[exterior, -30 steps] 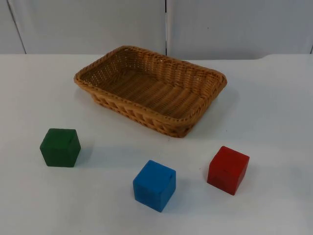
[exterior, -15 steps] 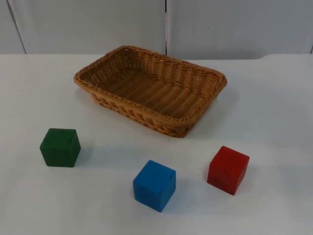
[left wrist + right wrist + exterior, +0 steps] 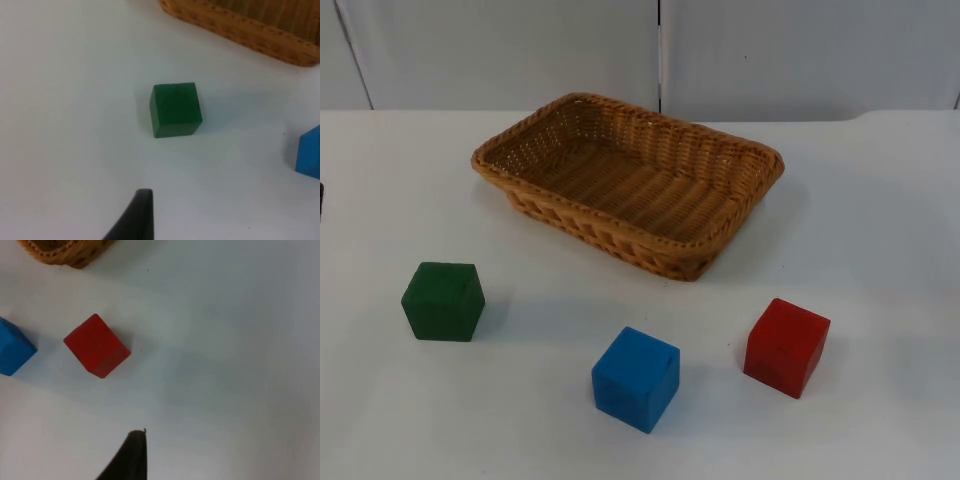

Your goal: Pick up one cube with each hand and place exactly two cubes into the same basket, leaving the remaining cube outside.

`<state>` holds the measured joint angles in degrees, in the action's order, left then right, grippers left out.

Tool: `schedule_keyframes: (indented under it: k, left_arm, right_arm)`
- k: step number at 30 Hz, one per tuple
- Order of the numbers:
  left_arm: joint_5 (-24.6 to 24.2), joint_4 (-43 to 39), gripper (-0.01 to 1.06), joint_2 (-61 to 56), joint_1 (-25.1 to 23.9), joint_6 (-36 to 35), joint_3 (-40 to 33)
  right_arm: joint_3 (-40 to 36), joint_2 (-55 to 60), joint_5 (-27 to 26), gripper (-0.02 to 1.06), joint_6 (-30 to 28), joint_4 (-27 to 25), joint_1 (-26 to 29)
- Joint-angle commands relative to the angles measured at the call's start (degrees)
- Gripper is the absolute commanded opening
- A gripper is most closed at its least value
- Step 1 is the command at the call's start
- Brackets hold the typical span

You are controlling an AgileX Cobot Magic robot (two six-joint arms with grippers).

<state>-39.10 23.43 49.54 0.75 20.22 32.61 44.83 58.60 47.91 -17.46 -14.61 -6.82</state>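
Wicker basket (image 3: 630, 180) sits empty at the back of the white table (image 3: 880, 230), with the green cube (image 3: 443, 300), blue cube (image 3: 636, 378) and red cube (image 3: 786, 346) well apart on the table in front — nothing is grasped yet. This looks like the approach step: the left gripper (image 3: 137, 215) hangs above the green cube, the right gripper (image 3: 131, 455) near the red one. Whether either pincer is apart or together I cannot tell. Next, each needs to descend and straddle its cube squarely.

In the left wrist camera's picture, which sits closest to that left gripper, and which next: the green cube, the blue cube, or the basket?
1. Green cube: nearest, on the table straight ahead of the left gripper's fingertip.
2. Blue cube: farther, off to one side.
3. Basket: farthest, beyond the green cube.
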Motion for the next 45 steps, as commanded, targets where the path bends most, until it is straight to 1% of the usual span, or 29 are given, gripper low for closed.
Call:
schedule_keyframes:
  k: [1, 3, 5, 8, 9, 10, 12, 16, 17, 19, 22, 23, 26, 28, 32, 34, 36, 38, 45]
  left_arm:
    - [1.05, 1.61, 1.05, 1.41, 0.23, 1.18, 0.38]
    - [0.95, 1.72, 1.05, 3.33, 0.23, 1.45, 1.09]
    - [0.84, 1.87, 1.05, 4.29, 0.23, 1.62, 1.75]
    - [0.54, 2.9, 1.05, 6.68, 0.23, 2.36, 3.46]
    - [0.19, 3.14, 1.05, 7.81, 0.23, 2.53, 4.14]
    - [0.19, 3.14, 1.05, 7.81, 0.23, 2.53, 4.14]
    - [0.06, 3.26, 1.05, 8.99, 0.23, 2.93, 4.78]
    - [0.36, 4.65, 1.05, 11.67, 0.23, 5.93, 4.82]
    - [0.36, 4.65, 1.05, 11.67, 0.23, 5.93, 4.82]
    - [0.36, 4.78, 1.05, 12.92, 0.23, 6.07, 4.82]
    - [0.51, 5.16, 1.05, 14.98, 0.23, 6.77, 4.82]
    - [0.51, 5.16, 1.05, 14.98, 0.23, 6.77, 4.82]
    - [0.88, 5.57, 1.05, 17.39, 0.23, 7.03, 4.88]
    - [0.88, 5.57, 1.05, 18.82, 0.23, 7.64, 4.88]
    - [1.83, 5.98, 1.05, 20.82, 0.23, 8.39, 4.88]
    - [2.31, 5.98, 1.05, 21.24, 0.23, 8.39, 4.88]
    - [2.75, 6.35, 1.05, 21.69, 0.23, 8.39, 4.88]
    - [2.82, 6.35, 1.05, 22.43, 0.23, 8.48, 5.5]
    - [3.4, 6.48, 1.05, 25.39, 0.23, 8.48, 7.9]
  right_arm:
    - [0.32, 0.0, -0.78, 1.05, -2.31, -2.37, 0.28]
    - [0.32, 0.0, -1.18, 1.05, -3.78, -3.9, -0.13]
    - [0.32, 0.0, -1.61, 1.05, -4.03, -3.72, -0.73]
    - [0.32, 0.0, -4.1, 1.05, -4.03, -3.64, -4.5]
    - [0.32, 0.62, -5.32, 1.05, -4.03, -3.62, -7.04]
    - [0.32, 0.62, -5.32, 1.05, -4.03, -3.62, -7.04]
    - [0.32, 2.24, -6.44, 1.05, -4.03, -3.51, -10.04]
    - [0.32, 6.76, -8.09, 1.05, -4.03, -3.51, -14.69]
    - [0.32, 6.76, -8.09, 1.05, -4.03, -3.51, -14.69]
    - [0.32, 9.71, -9.19, 1.05, -4.03, -3.08, -16.96]
    - [0.6, 13.92, -10.67, 1.05, -4.03, -0.26, -20.2]
    - [0.6, 13.92, -10.67, 1.05, -4.03, -0.26, -20.2]
    - [2.49, 18.44, -10.89, 1.05, -4.03, 0.0, -22.39]
    - [4.32, 21.53, -11.21, 1.05, -3.58, 1.11, -23.46]
    - [6.85, 26.04, -11.46, 1.05, -3.58, 1.07, -23.77]
    - [7.34, 27.01, -12.13, 1.05, -3.58, 1.38, -23.77]
    - [8.14, 29.01, -13.78, 1.05, -3.58, 3.06, -23.77]
    - [9.29, 30.78, -14.65, 1.05, -3.58, 3.15, -23.77]
    - [11.43, 34.28, -14.95, 1.05, -3.58, 2.99, -23.77]
